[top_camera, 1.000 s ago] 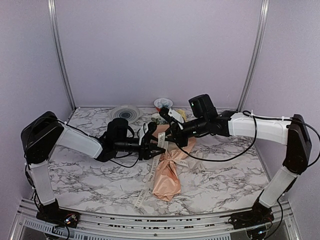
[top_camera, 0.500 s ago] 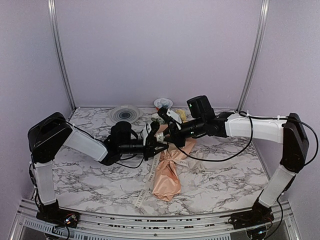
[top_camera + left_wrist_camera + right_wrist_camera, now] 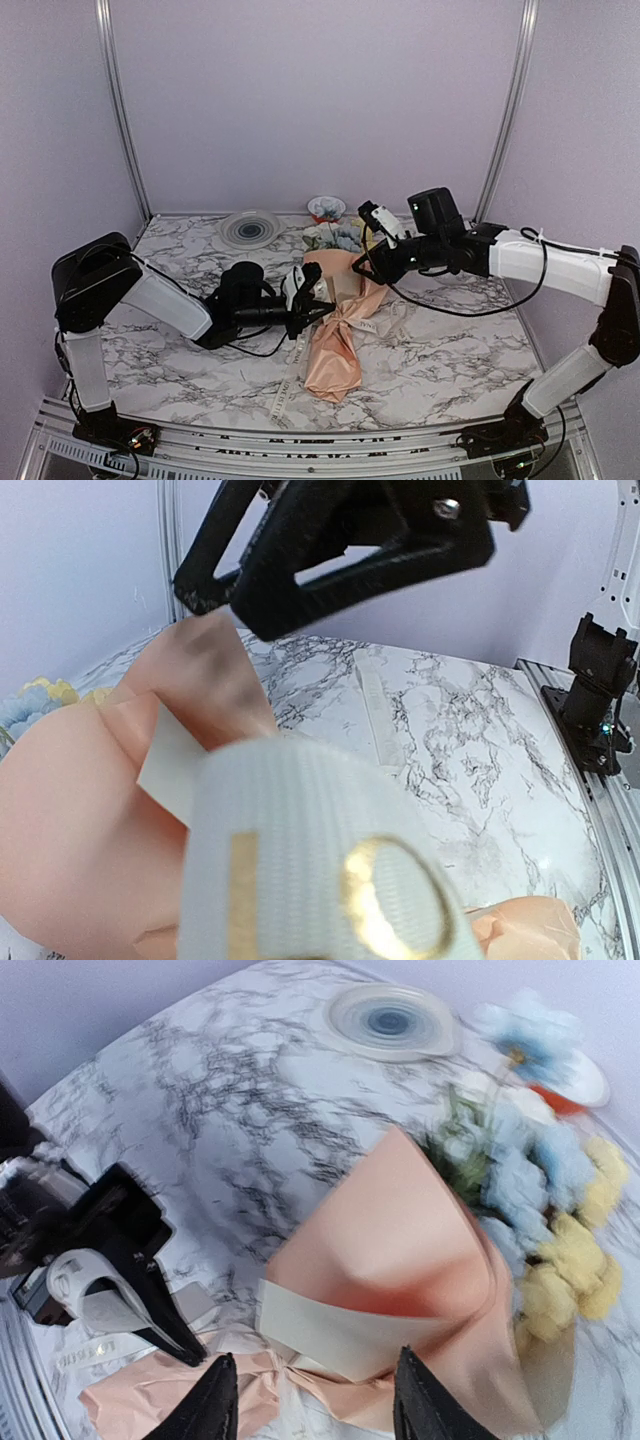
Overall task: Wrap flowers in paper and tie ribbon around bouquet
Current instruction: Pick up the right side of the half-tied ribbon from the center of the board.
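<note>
R arm pulled back to its own side since prev frame. R gripper was down at the L gripper over the wrap; now it hangs above the wide end of the bouquet, apart from L. L arm dropped a bit lower and nearer the table.

R gripper: fingers apart, medium gap, nothing between them. Paper and flowers show beyond the tips.

L gripper: jaws closed, clamped on the ribbon. Cream strip w/ gold print loops over the gripper body close to the wrist cam, blurry. R wrist cam shows the same loop beside the L fingers.

Bouquet lies mid-table, narrow end toward the arm bases, blooms toward the back wall. It is cinched around the middle, and the knot detail is too small to tell. A ribbon tail runs along its L side on the marble, down toward the near edge.

Clear round dish and small bowl sit at the back, both apart from the bouquet.
</note>
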Controlling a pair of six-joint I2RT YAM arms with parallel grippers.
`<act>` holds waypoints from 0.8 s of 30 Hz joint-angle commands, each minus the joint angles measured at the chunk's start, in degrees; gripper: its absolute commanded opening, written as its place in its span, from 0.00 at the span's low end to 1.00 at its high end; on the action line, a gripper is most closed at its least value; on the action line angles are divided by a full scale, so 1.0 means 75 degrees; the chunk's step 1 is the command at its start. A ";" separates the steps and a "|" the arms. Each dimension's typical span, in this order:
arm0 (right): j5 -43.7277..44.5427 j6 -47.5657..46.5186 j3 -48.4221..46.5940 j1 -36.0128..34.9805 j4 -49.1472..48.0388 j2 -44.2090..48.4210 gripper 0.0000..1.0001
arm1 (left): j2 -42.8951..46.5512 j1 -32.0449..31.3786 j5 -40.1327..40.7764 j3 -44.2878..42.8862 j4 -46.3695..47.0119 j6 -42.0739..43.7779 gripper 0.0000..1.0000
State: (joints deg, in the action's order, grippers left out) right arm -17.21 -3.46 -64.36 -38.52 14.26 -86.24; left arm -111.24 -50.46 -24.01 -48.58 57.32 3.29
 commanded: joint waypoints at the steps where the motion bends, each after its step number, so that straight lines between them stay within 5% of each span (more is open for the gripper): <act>1: 0.3061 0.1521 0.0332 0.0451 0.1287 0.0953 0.55 | 0.0421 -0.0204 0.0600 0.0107 0.0075 0.0500 0.00; 8: 0.3253 0.3526 0.1269 0.1753 0.2210 0.1056 0.55 | 0.0593 -0.0394 0.1002 0.0225 -0.0260 0.1003 0.00; 17: 0.1778 0.3496 0.1708 0.1251 0.3685 0.0384 0.45 | 0.0670 -0.0526 0.1251 0.0289 -0.0515 0.1298 0.00; 21: 0.0943 0.3043 0.1747 0.0497 0.3328 0.0096 0.55 | 0.0644 -0.0546 0.1325 0.0307 -0.0541 0.1351 0.00; 24: 0.1492 0.2862 0.1413 0.0460 0.3332 -0.0566 0.63 | 0.0684 -0.0545 0.1338 0.0324 -0.0570 0.1375 0.00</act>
State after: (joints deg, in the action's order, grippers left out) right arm -6.02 20.29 -51.00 -34.41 38.96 -85.71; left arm -108.29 -54.30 -14.79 -46.74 54.24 12.60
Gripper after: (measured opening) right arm 0.595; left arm 0.004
